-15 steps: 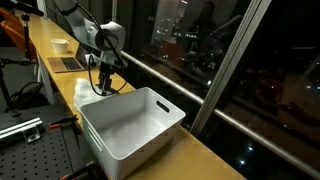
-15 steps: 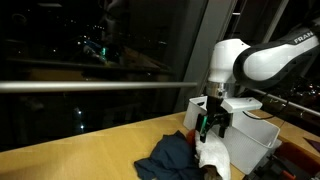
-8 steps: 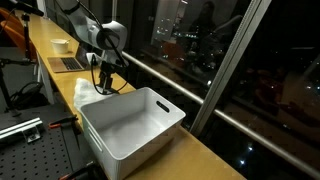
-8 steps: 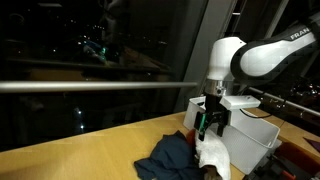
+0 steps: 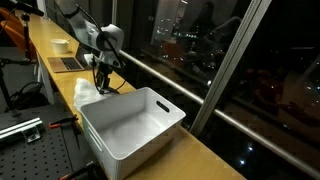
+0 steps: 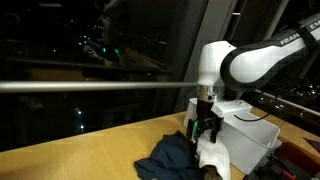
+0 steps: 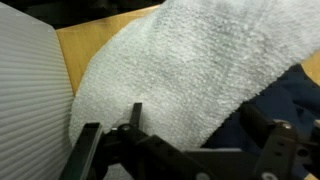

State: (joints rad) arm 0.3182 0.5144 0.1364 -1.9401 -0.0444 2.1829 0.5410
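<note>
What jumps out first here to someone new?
The big white bin on the wooden counter grabs the eye in an exterior view. Beside it, the tool hangs open over a white towel, with a dark blue cloth bunched right next to that.

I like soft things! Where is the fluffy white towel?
In the wrist view, the fluffy white terry towel lies right under the end effector, on the wooden table between the white plastic bin and the dark blue cloth.
</note>
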